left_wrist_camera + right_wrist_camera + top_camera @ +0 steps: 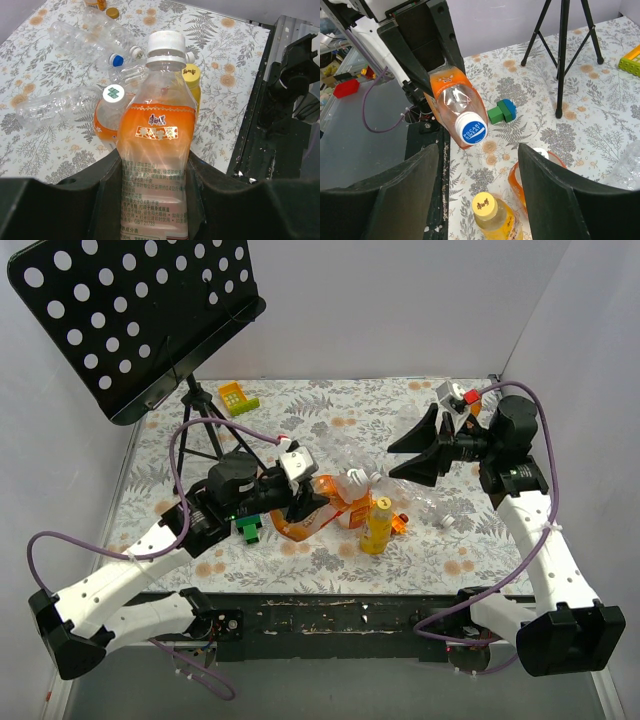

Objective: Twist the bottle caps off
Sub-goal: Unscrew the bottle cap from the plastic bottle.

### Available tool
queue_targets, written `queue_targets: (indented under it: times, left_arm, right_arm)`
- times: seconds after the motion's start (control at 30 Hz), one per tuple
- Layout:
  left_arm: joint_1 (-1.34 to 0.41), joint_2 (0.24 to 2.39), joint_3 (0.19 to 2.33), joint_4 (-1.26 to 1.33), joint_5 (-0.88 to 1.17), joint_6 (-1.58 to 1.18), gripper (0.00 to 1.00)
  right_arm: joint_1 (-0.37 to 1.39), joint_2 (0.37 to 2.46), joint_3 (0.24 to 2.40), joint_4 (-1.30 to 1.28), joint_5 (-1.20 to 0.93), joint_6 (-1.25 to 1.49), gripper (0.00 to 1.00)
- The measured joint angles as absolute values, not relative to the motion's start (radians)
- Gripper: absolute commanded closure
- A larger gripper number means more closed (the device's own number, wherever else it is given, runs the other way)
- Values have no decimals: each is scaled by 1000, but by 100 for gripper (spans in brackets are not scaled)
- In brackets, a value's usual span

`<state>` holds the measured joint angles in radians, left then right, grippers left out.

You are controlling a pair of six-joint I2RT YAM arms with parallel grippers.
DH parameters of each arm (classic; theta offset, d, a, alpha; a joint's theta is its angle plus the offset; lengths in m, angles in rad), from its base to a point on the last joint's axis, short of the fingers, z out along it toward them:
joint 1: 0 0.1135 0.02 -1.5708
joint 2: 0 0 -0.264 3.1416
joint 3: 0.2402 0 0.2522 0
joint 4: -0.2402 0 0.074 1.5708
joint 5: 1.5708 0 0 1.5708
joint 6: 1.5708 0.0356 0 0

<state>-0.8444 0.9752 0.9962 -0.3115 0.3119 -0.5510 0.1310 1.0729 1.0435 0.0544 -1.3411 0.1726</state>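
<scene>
Flowery surface [330,560] is kinda crowded: a yellow bottle [377,527] stands between the left end effector [305,505] and the right end effector [415,452], clear bottles [425,495] lie near the right one, a green-blue block [248,529] sits just beside the left.

Cap [383,503] tops upright bottle [377,530], right of tilted bottle [318,508]; toy block [248,529] farther left; stand [135,315] behind.

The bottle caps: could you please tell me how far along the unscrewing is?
Done: no cap clearly off. In hand: the left gripper is shut on the orange-labelled clear plastic bottle, its white plastic cap on; the open right gripper faces that cap without touching. Left: that cap, the yellow plastic cap and the green-marked white cap on neighbouring bottles.
</scene>
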Motion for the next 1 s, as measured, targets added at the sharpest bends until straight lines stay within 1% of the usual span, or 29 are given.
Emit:
queue_targets:
  times: [0.23,0.4,0.67,1.0]
  left_arm:
    - [-910,984,996,-296,203,-547,100]
    - [-965,1010,997,-286,116,-538,100]
    - [-1019,1037,1002,-284,6,-519,100]
    - [-1059,1071,1015,-268,-78,-494,100]
  right_arm:
    - [131,1129,1059,42,-1327,242,30]
    - [131,1174,1113,-35,-1303,252,30]
    - [131,1187,1162,-126,-1278,242,29]
    - [154,1216,1196,-186,-1226,240,28]
